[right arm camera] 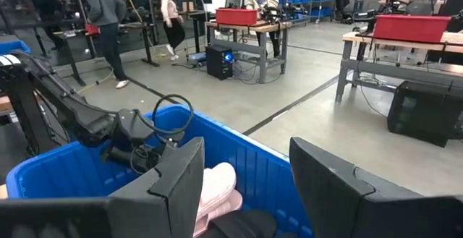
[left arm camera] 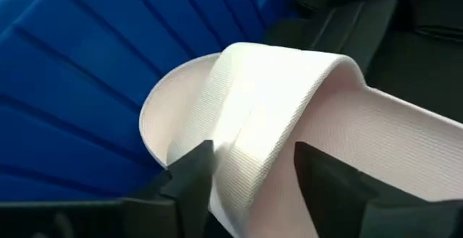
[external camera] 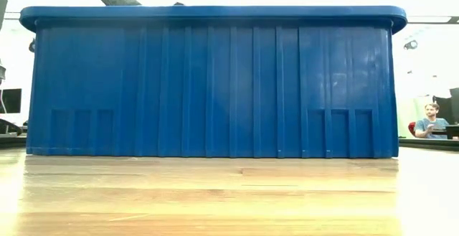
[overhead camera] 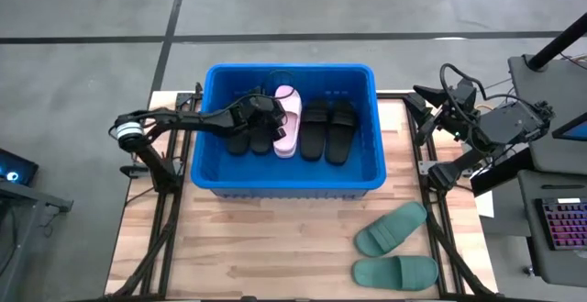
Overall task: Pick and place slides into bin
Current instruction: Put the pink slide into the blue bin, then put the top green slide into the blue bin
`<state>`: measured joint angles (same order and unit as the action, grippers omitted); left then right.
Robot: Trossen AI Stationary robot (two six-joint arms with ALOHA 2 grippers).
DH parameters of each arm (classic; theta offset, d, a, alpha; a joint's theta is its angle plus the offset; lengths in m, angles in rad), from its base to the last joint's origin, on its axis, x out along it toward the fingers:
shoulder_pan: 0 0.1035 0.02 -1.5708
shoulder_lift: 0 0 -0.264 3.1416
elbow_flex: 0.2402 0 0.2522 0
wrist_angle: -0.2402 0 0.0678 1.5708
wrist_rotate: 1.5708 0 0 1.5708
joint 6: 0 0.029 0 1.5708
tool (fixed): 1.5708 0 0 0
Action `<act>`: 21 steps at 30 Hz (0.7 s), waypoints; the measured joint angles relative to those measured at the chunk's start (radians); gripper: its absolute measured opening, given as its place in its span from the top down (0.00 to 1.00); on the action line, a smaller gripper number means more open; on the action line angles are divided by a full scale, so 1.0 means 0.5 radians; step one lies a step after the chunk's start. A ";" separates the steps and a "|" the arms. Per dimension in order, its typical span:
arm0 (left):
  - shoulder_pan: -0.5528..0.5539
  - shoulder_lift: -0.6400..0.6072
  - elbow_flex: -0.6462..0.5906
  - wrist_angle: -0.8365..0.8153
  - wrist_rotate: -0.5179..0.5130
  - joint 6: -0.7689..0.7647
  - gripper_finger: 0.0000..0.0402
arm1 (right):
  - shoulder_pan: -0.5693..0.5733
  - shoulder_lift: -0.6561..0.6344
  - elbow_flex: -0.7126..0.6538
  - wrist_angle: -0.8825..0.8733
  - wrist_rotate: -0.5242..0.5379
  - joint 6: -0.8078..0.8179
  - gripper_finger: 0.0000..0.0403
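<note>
The blue bin [overhead camera: 206,128] stands at the table's far middle and fills the low view [external camera: 215,85]. In it lie black slides [overhead camera: 328,129], two more black slides [overhead camera: 246,137] and two stacked pink slides [overhead camera: 290,118]. Two dark green slides [overhead camera: 392,229] lie on the table at the near right, one nearer [overhead camera: 396,271]. My left gripper [overhead camera: 273,118] reaches into the bin from the left, open, with its fingers on either side of the top pink slide's strap [left arm camera: 253,108]. My right gripper [overhead camera: 424,100] waits open at the table's right edge. My left gripper's fingers [left arm camera: 192,176] stand on either side of the pink slide's wide strap [left arm camera: 246,166], near where it meets the sole. I cannot tell whether they touch it. The slide lies in the bin against the far wall.
The bin's ribbed wall [left arm camera: 65,86] stands close behind the pink slide's toe. Bare wooden table [overhead camera: 266,238] lies in front of the bin. People and workbenches show in the room beyond, in the right wrist view [right arm camera: 101,21] and the low view [external camera: 430,118].
</note>
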<state>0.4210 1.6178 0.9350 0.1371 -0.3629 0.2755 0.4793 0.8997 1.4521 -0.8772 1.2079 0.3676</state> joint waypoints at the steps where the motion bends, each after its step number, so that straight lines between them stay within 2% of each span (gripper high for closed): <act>1: 0.000 -0.027 -0.002 -0.026 0.013 0.000 0.54 | 0.000 0.000 0.000 0.000 -0.001 0.000 0.52; 8: -0.002 -0.235 0.011 -0.160 0.161 -0.006 0.42 | 0.000 0.000 0.000 0.000 -0.003 -0.002 0.52; 15: -0.009 -0.402 0.020 -0.224 0.206 -0.031 0.39 | 0.000 0.000 0.000 -0.002 -0.005 -0.002 0.52; 17: -0.020 -0.483 0.040 -0.232 0.331 -0.162 0.39 | 0.000 0.000 0.000 -0.002 -0.018 -0.002 0.52; 21: -0.021 -0.656 0.068 -0.201 0.793 -0.553 0.39 | 0.000 0.000 0.000 -0.002 -0.173 -0.002 0.52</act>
<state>0.4107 1.2900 0.9691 0.0367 0.0338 -0.0010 0.4793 0.8997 1.4521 -0.8784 1.1215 0.3668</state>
